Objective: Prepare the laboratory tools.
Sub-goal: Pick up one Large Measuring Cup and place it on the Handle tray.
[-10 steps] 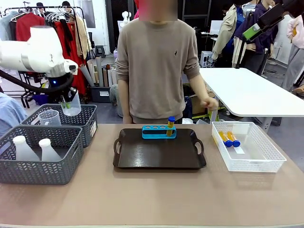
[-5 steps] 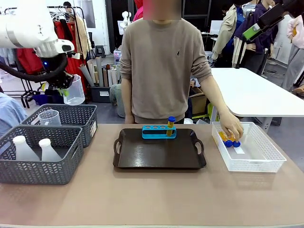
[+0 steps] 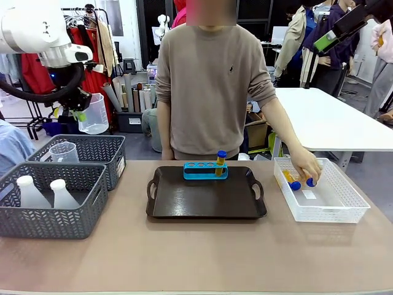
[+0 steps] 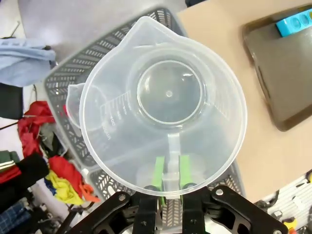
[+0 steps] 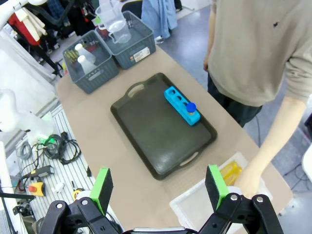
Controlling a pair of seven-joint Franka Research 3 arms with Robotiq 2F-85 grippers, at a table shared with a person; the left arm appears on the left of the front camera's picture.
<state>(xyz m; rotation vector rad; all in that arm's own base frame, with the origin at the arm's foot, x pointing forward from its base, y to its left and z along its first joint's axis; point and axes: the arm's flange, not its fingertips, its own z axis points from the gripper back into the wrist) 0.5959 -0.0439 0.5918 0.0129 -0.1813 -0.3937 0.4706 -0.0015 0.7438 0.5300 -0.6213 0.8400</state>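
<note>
The front view sits high above the robot's edge of the table [image 3: 196, 258] and looks down at a slant across it at the person [image 3: 212, 92] on the far side, with the tray [image 3: 206, 200] mid-frame. The left wrist view looks straight down from over the table's left end, so close to the beaker [image 4: 163, 112] that its mouth spans most of the frame; past it show a grey basket [image 4: 61, 83] and a corner of the tray. The right wrist view looks down at a slant from high by the right end, taking in the whole tray. All three share the tray and its blue rack [image 3: 206, 171].
</note>
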